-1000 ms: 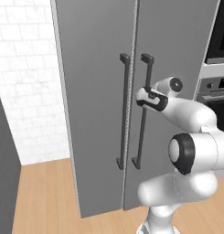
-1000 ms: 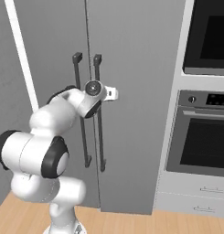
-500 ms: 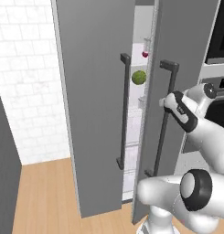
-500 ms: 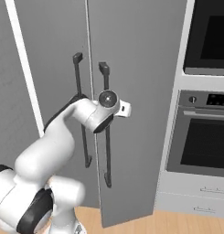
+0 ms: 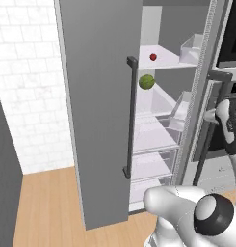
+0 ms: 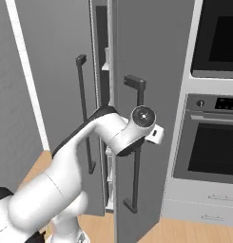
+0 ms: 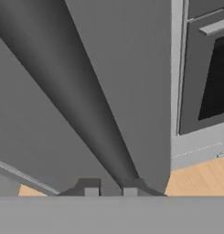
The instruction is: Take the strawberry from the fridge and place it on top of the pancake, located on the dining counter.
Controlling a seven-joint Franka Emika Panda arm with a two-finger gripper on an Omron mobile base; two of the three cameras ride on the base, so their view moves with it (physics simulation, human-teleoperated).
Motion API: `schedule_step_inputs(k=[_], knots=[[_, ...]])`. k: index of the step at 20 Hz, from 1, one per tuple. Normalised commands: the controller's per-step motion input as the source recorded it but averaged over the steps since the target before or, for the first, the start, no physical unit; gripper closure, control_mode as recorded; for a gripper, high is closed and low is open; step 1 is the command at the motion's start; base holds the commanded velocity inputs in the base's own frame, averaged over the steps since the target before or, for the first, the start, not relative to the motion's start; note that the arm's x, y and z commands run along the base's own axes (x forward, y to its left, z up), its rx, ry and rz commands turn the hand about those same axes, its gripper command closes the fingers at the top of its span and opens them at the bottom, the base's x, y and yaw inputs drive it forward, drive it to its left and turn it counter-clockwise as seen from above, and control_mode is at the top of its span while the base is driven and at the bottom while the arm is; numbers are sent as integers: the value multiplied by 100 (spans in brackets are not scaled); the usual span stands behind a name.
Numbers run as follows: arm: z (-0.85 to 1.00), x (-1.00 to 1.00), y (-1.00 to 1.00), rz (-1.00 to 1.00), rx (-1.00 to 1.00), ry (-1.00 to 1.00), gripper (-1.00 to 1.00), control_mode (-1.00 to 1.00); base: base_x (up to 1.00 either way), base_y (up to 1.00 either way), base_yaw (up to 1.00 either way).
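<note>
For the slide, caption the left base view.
Gripper shut on the right door handle, fridge open, strawberry shelved above a green fruit.

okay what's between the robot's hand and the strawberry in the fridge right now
The opened right fridge door stands between them: in the left base view the hand grips its handle outside, the strawberry on a shelf inside.

White fridge shelf (image 5: 170,61) carries strawberry (image 5: 153,57); green fruit (image 5: 147,81) below.

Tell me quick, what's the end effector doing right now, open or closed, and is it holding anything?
End effector: closed on the right fridge door's handle.
</note>
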Motion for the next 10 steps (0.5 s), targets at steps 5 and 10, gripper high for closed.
schedule_step_inputs(k=[5, 10], knots=[[1, -100, -100, -18, 13, 4, -100, -100, 0, 0, 0], [18, -57, 7, -13, -8, 3, -100, -100, 0, 0, 0]])
